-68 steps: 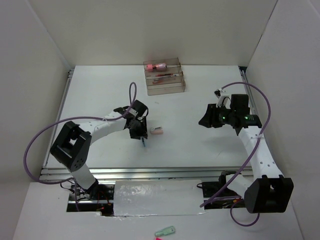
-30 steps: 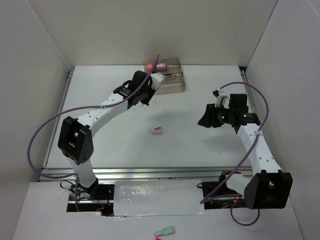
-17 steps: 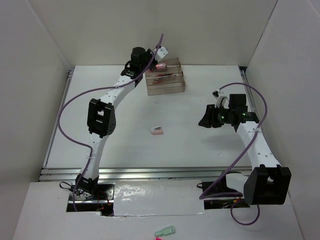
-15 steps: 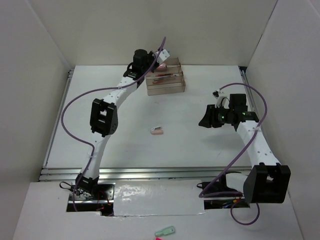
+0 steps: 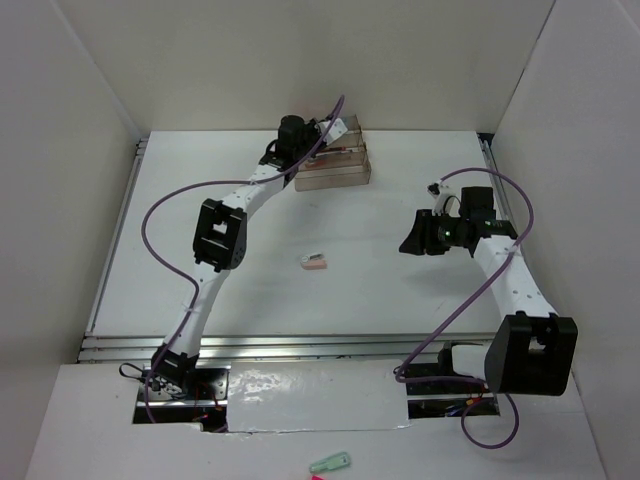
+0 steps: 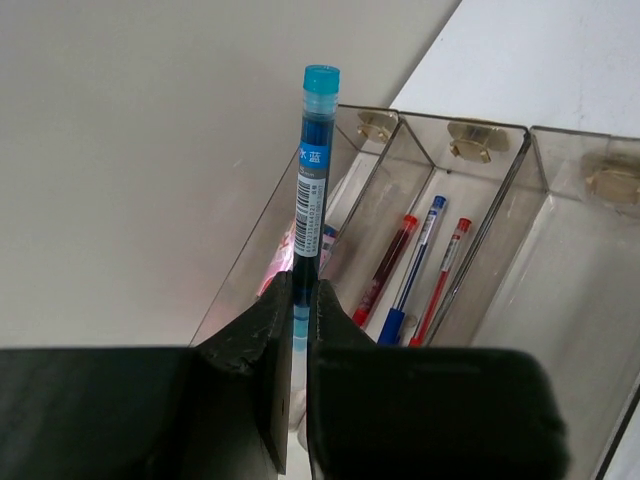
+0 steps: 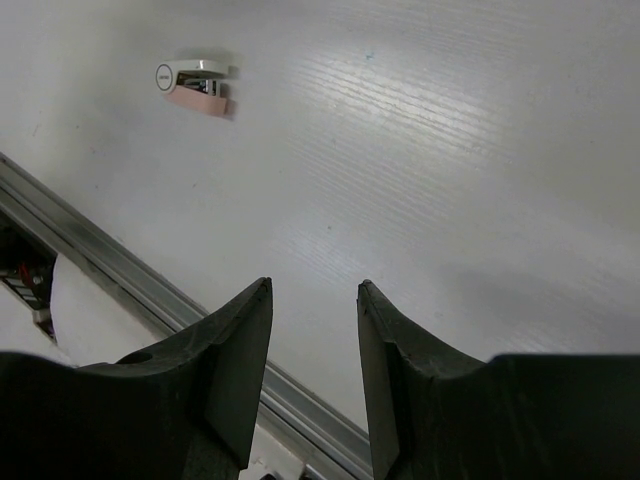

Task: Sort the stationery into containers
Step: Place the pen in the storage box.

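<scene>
Left pincer is clenched on a blue pen near its lower end, so the capped length projects ahead over the organiser. I hold it lengthwise with the compartments, presumably to lay it beside the red pens in the middle one. Right pincer is released and empty, well apart from the organiser. A pink-and-white stapler lies unsorted on the tabletop, well short of the organiser.

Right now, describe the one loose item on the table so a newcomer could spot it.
Start at the smoky organiser at the table's far edge, then come about halfway toward the near edge. The small pink-and-white stapler lies there alone, touching nothing.
</scene>
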Controlling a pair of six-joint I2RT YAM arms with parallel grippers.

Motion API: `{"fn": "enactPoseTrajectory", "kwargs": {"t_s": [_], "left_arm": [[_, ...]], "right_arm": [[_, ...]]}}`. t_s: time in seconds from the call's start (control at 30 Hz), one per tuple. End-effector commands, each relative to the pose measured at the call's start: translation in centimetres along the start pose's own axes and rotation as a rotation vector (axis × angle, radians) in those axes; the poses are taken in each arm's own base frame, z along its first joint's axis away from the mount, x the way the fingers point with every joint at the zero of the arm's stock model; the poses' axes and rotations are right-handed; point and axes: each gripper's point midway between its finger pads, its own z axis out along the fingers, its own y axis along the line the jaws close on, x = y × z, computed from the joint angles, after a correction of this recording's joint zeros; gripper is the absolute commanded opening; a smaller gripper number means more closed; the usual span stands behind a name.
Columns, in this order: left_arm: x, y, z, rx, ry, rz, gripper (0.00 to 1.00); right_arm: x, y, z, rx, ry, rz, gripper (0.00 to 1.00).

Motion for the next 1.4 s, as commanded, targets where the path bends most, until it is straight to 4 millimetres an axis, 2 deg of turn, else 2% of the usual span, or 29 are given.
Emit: {"fn": "enactPoseTrajectory", "kwargs": {"t_s": [0.0, 0.23, 0.43, 0.5, 0.57, 0.73, 0.8, 0.83, 0.9, 0.93, 0.97, 1.0, 1.03, 1.07, 1.1, 1.13, 1.17, 1.2, 1.23, 1.27, 1.3, 1.37], "left_arm": [[-1.3, 2.0, 0.2, -0.05, -0.074, 0.019, 0.1], [-0.1, 0.5, 0.6, 0.006, -0.067, -0.007, 0.22], [0.7, -0.1, 0.4, 0.017, -0.05, -0.022, 0.26], [0.6, 0.1, 0.4, 0.006, -0.049, -0.033, 0.32], [0.3, 0.4, 0.4, -0.005, -0.057, -0.043, 0.39], [-1.4, 1.4, 0.1, -0.023, -0.082, -0.057, 0.46], [-3.3, 2.6, -0.5, -0.048, -0.107, -0.062, 0.48], [-5.0, 4.1, -1.4, -0.082, -0.123, -0.096, 0.49], [-6.9, 5.7, -2.7, -0.112, -0.137, -0.154, 0.5], [-9.4, 7.2, -4.6, -0.129, -0.157, -0.175, 0.55], [-10.1, 7.6, -5.5, -0.136, -0.153, -0.235, 0.59], [-10.9, 7.7, -6.7, -0.131, -0.141, -0.263, 0.65], [-12.7, 8.2, -9.0, -0.13, -0.142, -0.296, 0.78], [-12.8, 8.2, -10.3, -0.124, -0.126, -0.315, 0.83], [-11.2, 6.5, -11.3, -0.087, -0.059, -0.363, 0.92], [-13.9, 7.9, -14.1, -0.109, -0.085, -0.372, 0.96], [-13.6, 7.8, -15.3, -0.107, -0.063, -0.408, 0.99], [-14.0, 7.8, -17.6, -0.109, -0.047, -0.428, 0.99], [-13.2, 7.4, -18.8, -0.102, 0.003, -0.47, 0.99], [-12.4, 7.9, -20.0, -0.114, 0.029, -0.506, 0.99], [-11.9, 7.4, -21.9, -0.107, 0.06, -0.572, 0.99], [-9.9, 6.9, -24.3, -0.086, 0.121, -0.666, 0.99]], "right_arm": [[-1.0, -0.2, -0.1, -0.005, -0.032, -0.029, 0.46], [-2.2, -0.1, -0.3, -0.014, -0.05, -0.008, 0.48], [-3.0, -0.3, -0.8, 0.002, -0.067, 0.0, 0.48], [-3.4, -0.4, -1.1, 0.012, -0.079, 0.001, 0.49], [-4.0, -0.6, -1.3, 0.028, -0.095, -0.001, 0.5], [-5.4, -1.0, -2.0, 0.065, -0.135, 0.006, 0.5], [-6.1, -1.6, -2.4, 0.115, -0.163, 0.003, 0.5], [-6.5, -2.1, -2.5, 0.143, -0.176, -0.006, 0.5], [-7.7, -4.2, -3.1, 0.276, -0.23, 0.022, 0.51], [-8.3, -5.1, -3.5, 0.334, -0.245, 0.027, 0.52], [-8.5, -7.3, -3.6, 0.435, -0.237, 0.051, 0.52], [-9.3, -8.1, -4.0, 0.486, -0.243, 0.069, 0.53], [-9.8, -8.8, -4.0, 0.521, -0.237, 0.085, 0.53], [-8.9, -10.2, -2.9, 0.546, -0.173, 0.122, 0.53], [-9.9, -10.3, -2.9, 0.551, -0.171, 0.124, 0.53], [-9.5, -11.3, -1.8, 0.566, -0.128, 0.15, 0.53], [-10.1, -11.9, -1.6, 0.59, -0.134, 0.158, 0.54], [-10.4, -12.4, -1.3, 0.608, -0.129, 0.162, 0.58], [-10.0, -13.4, -0.3, 0.634, -0.1, 0.175, 0.61], [-10.4, -13.9, -0.1, 0.652, -0.103, 0.173, 0.65], [-11.2, -14.4, -0.1, 0.671, -0.11, 0.167, 0.66], [-10.9, -16.0, 1.1, 0.711, -0.069, 0.178, 0.67]]}}
